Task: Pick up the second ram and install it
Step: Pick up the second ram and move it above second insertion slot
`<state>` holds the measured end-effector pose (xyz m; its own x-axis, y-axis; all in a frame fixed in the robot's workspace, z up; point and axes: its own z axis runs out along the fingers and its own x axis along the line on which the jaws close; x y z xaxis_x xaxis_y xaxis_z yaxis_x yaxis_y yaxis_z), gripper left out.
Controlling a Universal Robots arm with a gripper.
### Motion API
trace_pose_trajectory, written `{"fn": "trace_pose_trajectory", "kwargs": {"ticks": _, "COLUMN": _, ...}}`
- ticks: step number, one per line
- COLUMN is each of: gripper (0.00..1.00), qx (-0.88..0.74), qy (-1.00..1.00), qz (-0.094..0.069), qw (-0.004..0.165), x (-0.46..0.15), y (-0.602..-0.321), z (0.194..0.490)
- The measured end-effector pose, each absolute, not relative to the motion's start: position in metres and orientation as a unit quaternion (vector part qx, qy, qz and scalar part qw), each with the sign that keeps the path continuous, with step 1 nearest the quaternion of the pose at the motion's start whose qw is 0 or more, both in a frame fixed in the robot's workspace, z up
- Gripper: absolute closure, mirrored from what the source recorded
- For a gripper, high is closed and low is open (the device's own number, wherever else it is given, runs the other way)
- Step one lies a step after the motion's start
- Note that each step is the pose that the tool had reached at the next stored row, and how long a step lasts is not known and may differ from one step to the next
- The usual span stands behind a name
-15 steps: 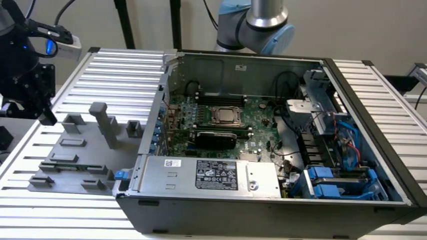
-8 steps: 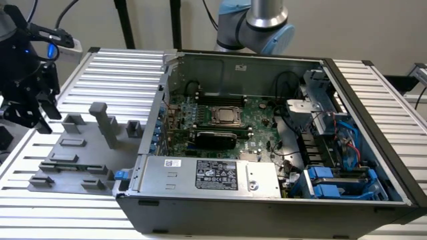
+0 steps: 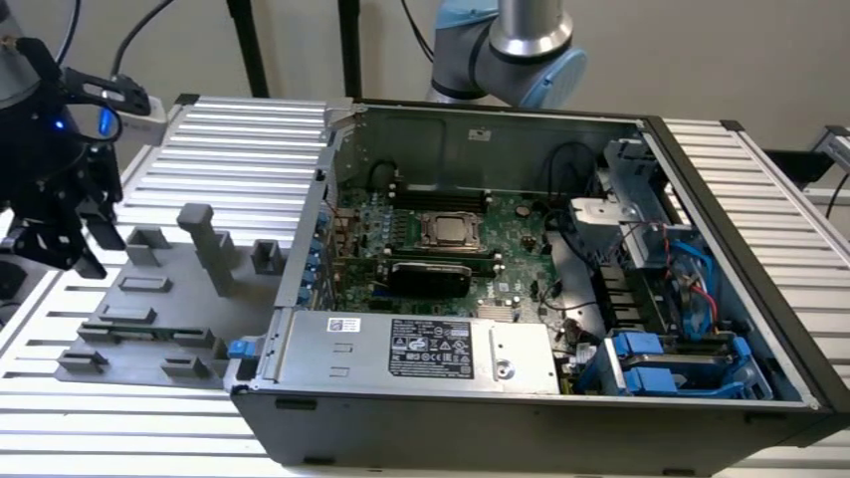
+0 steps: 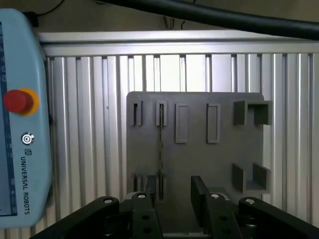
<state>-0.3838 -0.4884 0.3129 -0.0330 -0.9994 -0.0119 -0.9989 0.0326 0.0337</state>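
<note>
Claw (image 4: 174, 191) spread wide, empty, hovering over grey holder tray (image 4: 199, 164). Second ram (image 4: 160, 142) stands on edge in tray slot, below claw, near one finger, untouched. Tray lies on ribbed worktop (image 3: 239, 129) beside open computer case (image 3: 531, 418). Motherboard (image 3: 519, 227) well apart from claw. Judgement: pick-up not yet made, install wholly left.

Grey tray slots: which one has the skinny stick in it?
The second narrow slot, counting from the red-button pendant. A thin ram stick stands on edge along it; the other slots hold nothing.
</note>
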Motion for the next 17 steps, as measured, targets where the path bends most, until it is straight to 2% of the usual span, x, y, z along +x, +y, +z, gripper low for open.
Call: {"fn": "trace_pose_trajectory", "kwargs": {"ticks": 17, "gripper": 0.58, "qx": 0.699, "qy": -0.715, "qz": -0.016, "qw": 0.007, "x": -0.381, "y": -0.489, "z": 0.282}}
